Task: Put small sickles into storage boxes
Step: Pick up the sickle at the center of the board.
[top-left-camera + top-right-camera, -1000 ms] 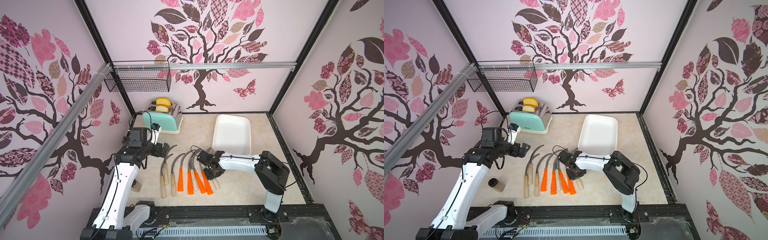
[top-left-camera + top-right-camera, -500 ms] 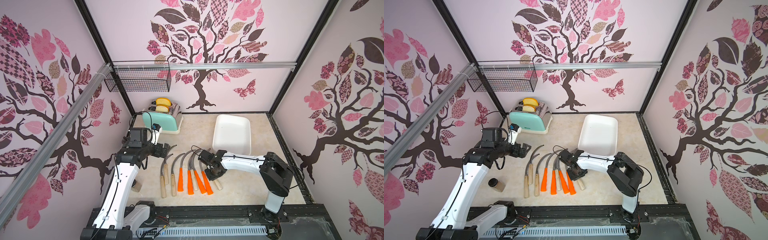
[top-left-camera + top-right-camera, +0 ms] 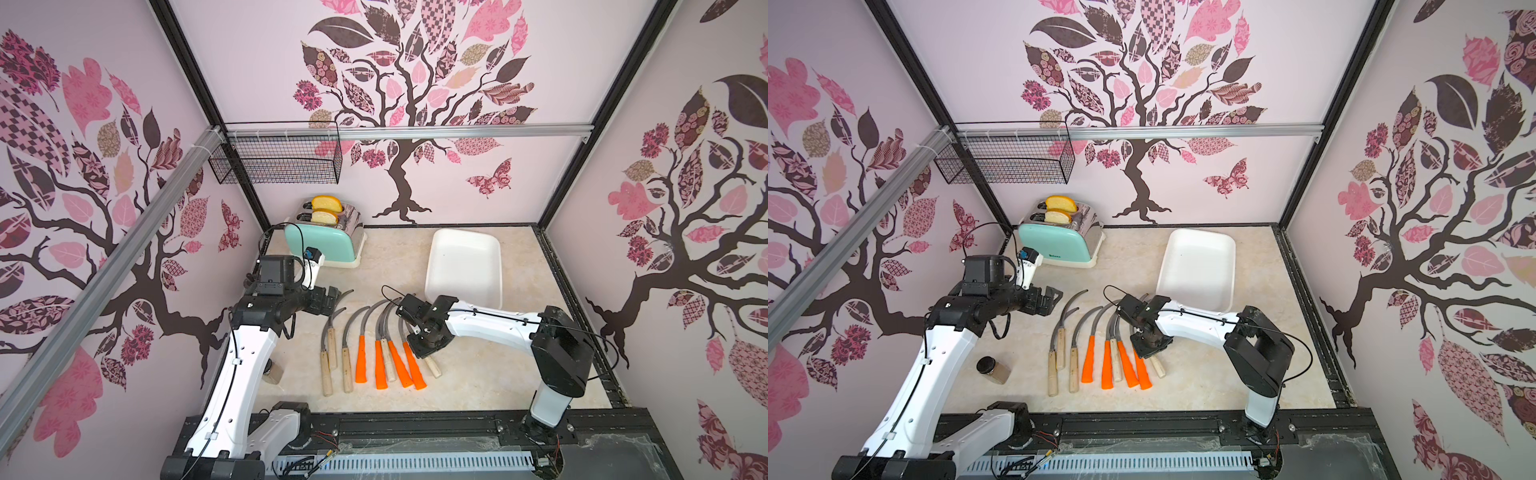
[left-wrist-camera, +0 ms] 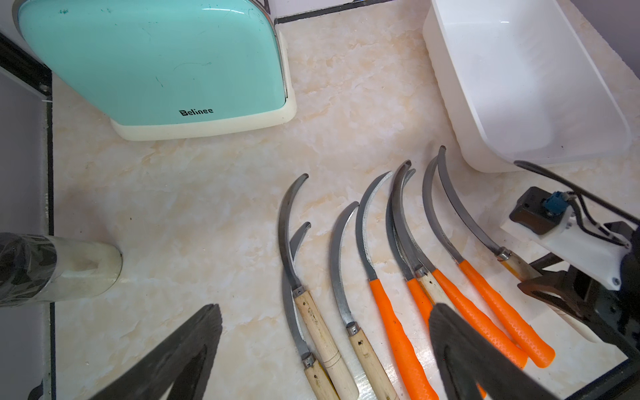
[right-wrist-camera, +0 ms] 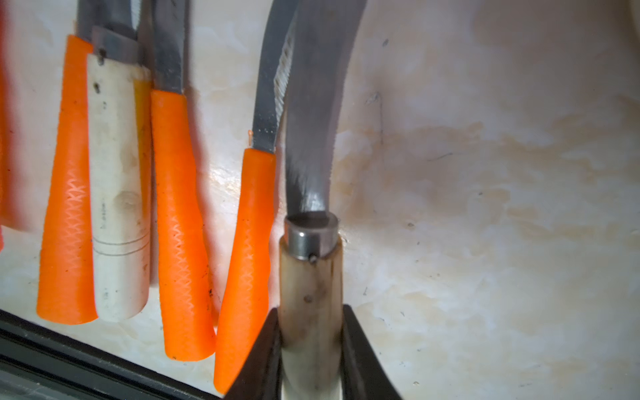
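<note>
Several small sickles (image 3: 361, 353) lie side by side on the marble tabletop, some with pale wooden handles, some with orange ones (image 3: 1088, 361). My right gripper (image 5: 311, 322) is shut on the wooden handle (image 5: 310, 277) of the sickle at the right end of the row. In both top views it (image 3: 426, 347) (image 3: 1150, 345) sits low over that handle, whose end (image 3: 433, 368) pokes out beneath. My left gripper (image 4: 325, 308) hangs open and empty above the row's left end (image 3: 332, 297). The white storage box (image 3: 465, 266) (image 4: 519, 86) stands empty just behind the row's right end.
A mint toaster (image 3: 328, 241) with bread slices stands at the back left. A black wire basket (image 3: 276, 160) hangs on the rail above it. A small dark-lidded jar (image 3: 992, 370) stands at the front left, near the left arm. Walls enclose the table on three sides.
The right arm's elbow has shifted toward the right wall while its gripper stays shut on the same wooden handle. The left arm has not moved.
</note>
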You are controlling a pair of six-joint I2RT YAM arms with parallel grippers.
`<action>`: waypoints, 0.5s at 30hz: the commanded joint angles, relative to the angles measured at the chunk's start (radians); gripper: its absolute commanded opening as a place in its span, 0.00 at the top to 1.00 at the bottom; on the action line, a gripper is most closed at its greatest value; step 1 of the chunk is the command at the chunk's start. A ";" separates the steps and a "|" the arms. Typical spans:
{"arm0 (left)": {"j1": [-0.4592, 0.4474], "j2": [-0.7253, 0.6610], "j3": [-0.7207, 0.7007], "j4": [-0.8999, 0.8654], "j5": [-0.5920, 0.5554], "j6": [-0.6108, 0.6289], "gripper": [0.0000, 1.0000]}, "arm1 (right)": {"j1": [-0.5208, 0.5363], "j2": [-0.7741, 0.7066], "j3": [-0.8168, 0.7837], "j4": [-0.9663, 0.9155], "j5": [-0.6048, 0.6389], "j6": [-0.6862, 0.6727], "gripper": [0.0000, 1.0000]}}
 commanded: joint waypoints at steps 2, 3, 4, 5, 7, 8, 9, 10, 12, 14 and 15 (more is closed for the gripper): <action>-0.001 0.004 0.003 0.023 0.013 0.001 0.02 | -0.002 -0.050 0.044 -0.027 -0.023 -0.007 0.87; -0.002 0.006 0.002 0.022 0.013 -0.001 0.02 | -0.003 -0.055 0.054 -0.030 -0.027 -0.006 0.87; -0.001 0.006 0.003 0.019 0.013 -0.001 0.02 | -0.003 -0.056 0.069 -0.041 -0.030 -0.007 0.87; -0.001 0.007 0.002 0.017 0.011 -0.001 0.02 | -0.002 -0.054 0.089 -0.058 -0.034 -0.009 0.87; -0.002 0.005 0.002 0.020 -0.002 -0.006 0.02 | -0.002 -0.054 0.120 -0.079 -0.040 -0.015 0.87; -0.002 0.002 0.002 0.024 -0.013 -0.013 0.02 | -0.001 -0.056 0.136 -0.088 -0.044 -0.017 0.87; -0.002 -0.002 0.003 0.030 -0.025 -0.017 0.02 | -0.002 -0.057 0.149 -0.094 -0.047 -0.018 0.87; -0.002 -0.004 0.005 0.037 -0.032 -0.031 0.02 | -0.001 -0.056 0.165 -0.102 -0.047 -0.020 0.87; -0.002 -0.006 0.019 0.037 -0.032 -0.047 0.02 | -0.002 -0.059 0.194 -0.112 -0.052 -0.024 0.87; -0.002 -0.005 0.036 0.032 -0.019 -0.059 0.02 | -0.002 -0.056 0.230 -0.132 -0.049 -0.030 0.87; -0.001 -0.004 0.043 0.032 -0.018 -0.066 0.02 | -0.003 -0.054 0.246 -0.140 -0.048 -0.031 0.87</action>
